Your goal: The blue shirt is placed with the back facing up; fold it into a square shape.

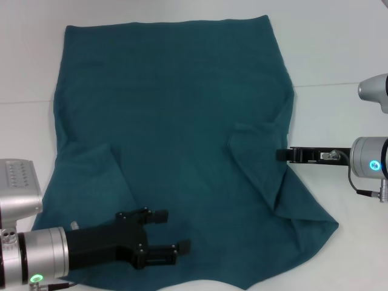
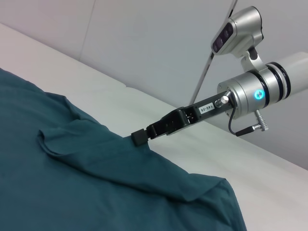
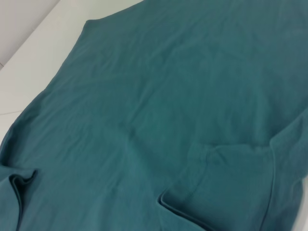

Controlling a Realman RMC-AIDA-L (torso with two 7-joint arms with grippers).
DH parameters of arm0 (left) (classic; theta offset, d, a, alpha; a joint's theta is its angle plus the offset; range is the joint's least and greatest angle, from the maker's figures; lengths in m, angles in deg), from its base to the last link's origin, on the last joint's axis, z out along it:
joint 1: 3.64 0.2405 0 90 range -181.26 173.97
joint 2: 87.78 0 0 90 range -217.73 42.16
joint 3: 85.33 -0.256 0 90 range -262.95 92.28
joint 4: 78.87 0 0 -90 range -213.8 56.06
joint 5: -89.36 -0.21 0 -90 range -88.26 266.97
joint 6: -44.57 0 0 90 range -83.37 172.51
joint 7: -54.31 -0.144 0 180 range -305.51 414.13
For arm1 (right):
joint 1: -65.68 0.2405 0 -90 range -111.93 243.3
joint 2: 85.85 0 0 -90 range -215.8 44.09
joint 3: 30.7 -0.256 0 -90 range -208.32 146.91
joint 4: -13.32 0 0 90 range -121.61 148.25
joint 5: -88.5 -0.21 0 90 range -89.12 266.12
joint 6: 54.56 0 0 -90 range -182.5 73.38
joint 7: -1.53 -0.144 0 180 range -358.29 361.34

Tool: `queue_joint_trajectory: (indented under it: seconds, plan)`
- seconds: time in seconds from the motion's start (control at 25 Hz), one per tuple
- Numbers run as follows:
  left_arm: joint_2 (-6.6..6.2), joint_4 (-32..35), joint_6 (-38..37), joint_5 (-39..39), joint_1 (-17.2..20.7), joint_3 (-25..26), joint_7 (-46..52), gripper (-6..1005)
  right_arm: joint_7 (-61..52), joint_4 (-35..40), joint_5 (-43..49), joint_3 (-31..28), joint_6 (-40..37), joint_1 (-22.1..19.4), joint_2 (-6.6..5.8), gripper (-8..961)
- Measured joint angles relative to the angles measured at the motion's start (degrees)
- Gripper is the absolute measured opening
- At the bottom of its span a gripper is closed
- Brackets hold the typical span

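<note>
The large dark teal-blue short-sleeved shirt of plain soft fabric [image 1: 176, 133] covers mid-frame on the white worktop [image 1: 339, 48], both sleeves folded inward. Bare worktop borders it upper right and far left. My left hand [image 1: 173, 231], fingers apart, sits lower left over its edge. My right hand [image 1: 284, 155], closed, touches the right edge; its label reads "140-05".

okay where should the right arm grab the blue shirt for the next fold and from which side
Probably the blue shirt at its right edge by the folded-in sleeve, coming in from the robot's right. That edge is already pinched in the right pincer, so it could be carried inward.
</note>
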Motion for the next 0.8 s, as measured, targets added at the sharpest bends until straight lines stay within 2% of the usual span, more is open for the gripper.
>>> queue_joint_trajectory:
  seconds: [0.4, 0.6, 0.8]
  plan:
    - [0.02, 0.0, 0.0, 0.0, 0.1, 0.0, 0.0, 922, 0.0, -0.2, 0.0, 0.0, 0.0, -0.1, 0.02, 23]
    - [0.09, 0.0, 0.0, 0.0, 0.1, 0.0, 0.0, 922, -0.2, -0.2, 0.0, 0.0, -0.2, -0.2, 0.02, 111]
    - [0.09, 0.0, 0.0, 0.0, 0.1, 0.0, 0.0, 922, -0.4, 0.1, 0.0, 0.2, -0.4, -0.2, 0.02, 113]
